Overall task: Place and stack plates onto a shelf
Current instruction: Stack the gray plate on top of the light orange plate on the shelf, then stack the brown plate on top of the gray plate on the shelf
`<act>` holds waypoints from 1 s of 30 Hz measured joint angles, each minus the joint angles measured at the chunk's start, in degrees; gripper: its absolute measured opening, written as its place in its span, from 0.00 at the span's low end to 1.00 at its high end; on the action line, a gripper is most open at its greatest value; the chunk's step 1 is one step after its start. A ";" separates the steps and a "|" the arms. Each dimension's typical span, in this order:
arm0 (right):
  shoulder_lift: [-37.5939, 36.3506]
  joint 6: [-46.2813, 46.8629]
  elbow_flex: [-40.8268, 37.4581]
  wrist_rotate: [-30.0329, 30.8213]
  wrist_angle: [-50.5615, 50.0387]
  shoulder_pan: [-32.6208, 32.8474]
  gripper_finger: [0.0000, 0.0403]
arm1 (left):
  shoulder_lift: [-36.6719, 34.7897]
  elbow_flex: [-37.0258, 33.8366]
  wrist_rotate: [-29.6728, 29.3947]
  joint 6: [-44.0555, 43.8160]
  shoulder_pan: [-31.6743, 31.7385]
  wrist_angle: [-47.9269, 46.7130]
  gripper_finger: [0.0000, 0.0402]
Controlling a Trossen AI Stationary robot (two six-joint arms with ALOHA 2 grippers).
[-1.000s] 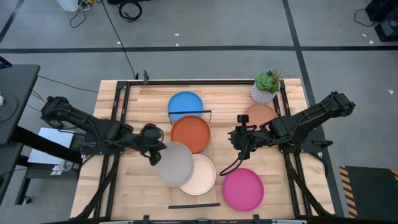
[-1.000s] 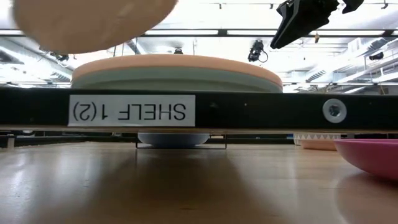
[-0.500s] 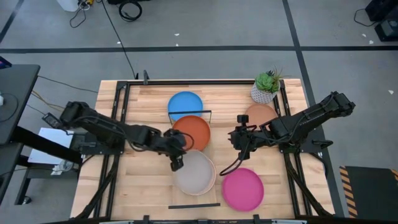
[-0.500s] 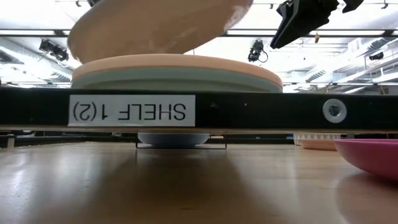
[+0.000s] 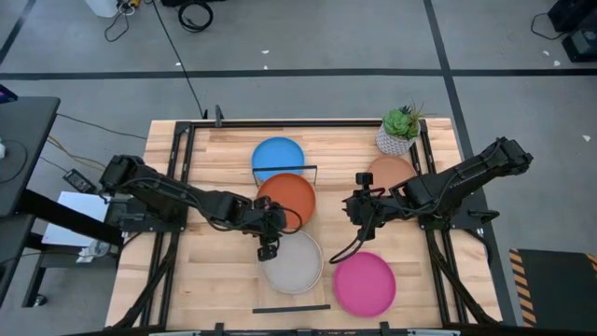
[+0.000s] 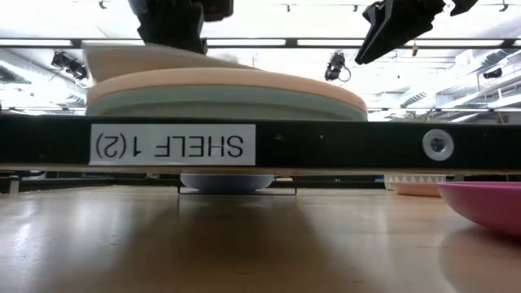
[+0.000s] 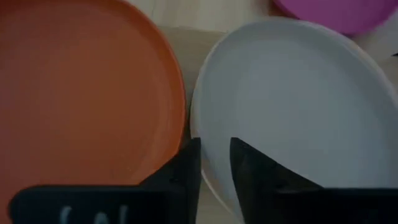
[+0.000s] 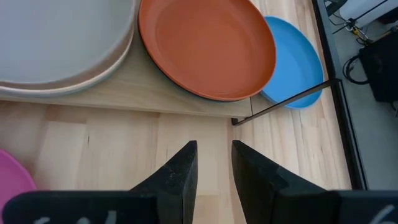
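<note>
Plates are looking stiff, light and slick, best pinched at the rim. Left gripper (image 5: 268,250) fingers are sitting narrowly parted astride the grey plate (image 5: 292,260) rim, stacked on the shelf (image 5: 287,229); right gripper (image 5: 355,207) fingers are hovering slightly apart, empty.

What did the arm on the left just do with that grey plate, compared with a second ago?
The left gripper carried the grey plate rightward across the table and set it down on the cream plate already stacked on the shelf. Its fingers seem to be loosening at the plate's rim. The right gripper, orange plate, blue plate and magenta plate stayed put.
</note>
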 joint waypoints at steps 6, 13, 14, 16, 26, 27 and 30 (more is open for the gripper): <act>0.01 2.44 -3.19 -4.43 1.60 0.06 0.26 | -1.68 0.13 -0.50 4.43 -0.62 -2.63 0.29; 0.02 9.35 -8.89 -5.92 1.86 0.66 0.26 | -2.26 -2.68 -6.46 5.61 -5.13 -4.90 0.29; 0.02 10.02 -9.42 -5.97 1.75 0.96 0.26 | -2.66 -3.60 -7.01 5.82 -6.18 -2.91 0.29; 0.02 11.05 -10.10 -5.93 2.82 1.36 0.26 | -3.33 -5.02 -7.74 5.88 -7.53 1.29 0.29; 0.00 10.78 -10.16 -5.62 7.06 2.38 0.26 | -2.28 -5.88 -7.41 3.23 -10.80 0.29 0.29; 0.00 10.76 -10.16 -5.50 7.10 2.38 0.26 | -2.26 -5.90 -7.41 2.80 -11.13 -0.72 0.29; 0.00 10.81 -10.16 -5.53 7.30 2.43 0.26 | -2.26 -6.88 -7.45 1.27 -12.06 -0.45 0.29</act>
